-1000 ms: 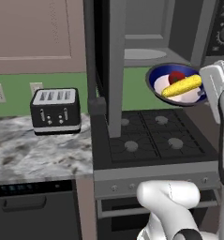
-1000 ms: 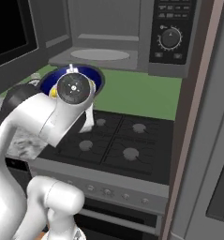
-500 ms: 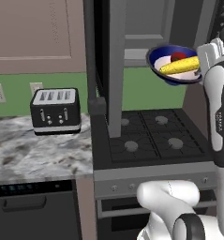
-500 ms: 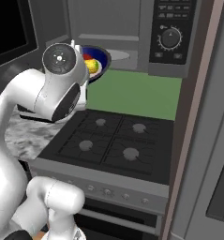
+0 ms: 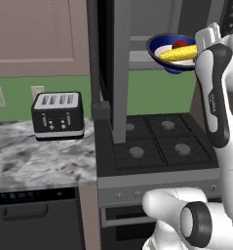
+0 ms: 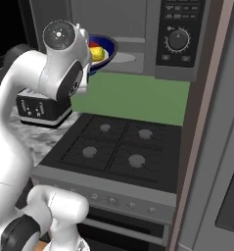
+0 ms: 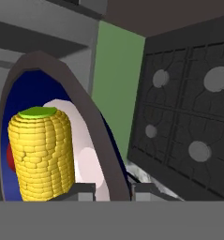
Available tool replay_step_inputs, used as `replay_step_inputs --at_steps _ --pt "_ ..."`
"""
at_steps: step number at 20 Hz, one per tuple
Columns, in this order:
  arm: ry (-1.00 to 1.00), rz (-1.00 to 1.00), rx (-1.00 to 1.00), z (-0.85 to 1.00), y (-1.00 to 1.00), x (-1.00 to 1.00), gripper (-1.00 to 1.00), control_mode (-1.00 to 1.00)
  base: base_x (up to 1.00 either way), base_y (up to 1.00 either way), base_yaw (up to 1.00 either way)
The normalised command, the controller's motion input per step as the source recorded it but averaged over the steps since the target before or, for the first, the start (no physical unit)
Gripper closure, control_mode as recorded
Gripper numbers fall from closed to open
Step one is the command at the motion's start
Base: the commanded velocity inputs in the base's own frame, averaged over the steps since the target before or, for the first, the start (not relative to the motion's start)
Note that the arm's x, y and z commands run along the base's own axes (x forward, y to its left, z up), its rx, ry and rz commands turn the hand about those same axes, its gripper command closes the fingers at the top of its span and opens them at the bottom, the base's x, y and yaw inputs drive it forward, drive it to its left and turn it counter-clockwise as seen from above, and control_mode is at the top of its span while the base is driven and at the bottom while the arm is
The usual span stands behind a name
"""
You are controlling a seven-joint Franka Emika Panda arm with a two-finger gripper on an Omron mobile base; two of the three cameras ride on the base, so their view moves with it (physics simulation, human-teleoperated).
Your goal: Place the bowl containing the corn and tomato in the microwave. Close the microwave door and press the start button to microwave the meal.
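Bowl (image 5: pixel 170 52) rim is pinched between the gripper (image 7: pixel 113 187) fingers, held up at the open microwave (image 6: pixel 138 37) mouth above the stove (image 5: pixel 157 141). Blue outside and inside, with a white bottom, it carries the yellow corn (image 7: pixel 41 152) and red tomato (image 5: pixel 180 44).

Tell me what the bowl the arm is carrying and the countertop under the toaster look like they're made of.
The bowl looks like glazed ceramic: a smooth dark blue outside and inside with a plain white bottom, though glossy plastic would look the same in this render. The countertop looks like polished stone, marble or granite, going by its mottled grey and white veining. The toaster on it is black with pale trim.
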Motion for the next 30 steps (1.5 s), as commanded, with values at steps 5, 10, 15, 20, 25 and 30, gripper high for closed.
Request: replay_step_inputs --at_steps 5,10,15,20,25,30 --pt "0.00 -0.04 0.02 0.04 0.08 0.46 1.00 -1.00 0.00 0.00 0.00" --pt "0.00 -0.04 0.04 0.00 0.03 0.43 1.00 -1.00 0.00 0.00 0.00" --pt "0.00 -0.05 0.09 0.01 0.00 0.48 1.00 -1.00 0.00 0.00 0.00" --pt "0.00 -0.02 0.03 0.00 0.01 0.48 1.00 -1.00 0.00 0.00 0.00" --pt "0.00 0.00 0.00 0.00 0.00 0.54 1.00 -1.00 0.00 0.00 0.00" --pt "0.01 0.00 -0.05 0.00 0.00 0.54 1.00 -1.00 0.00 0.00 0.00"
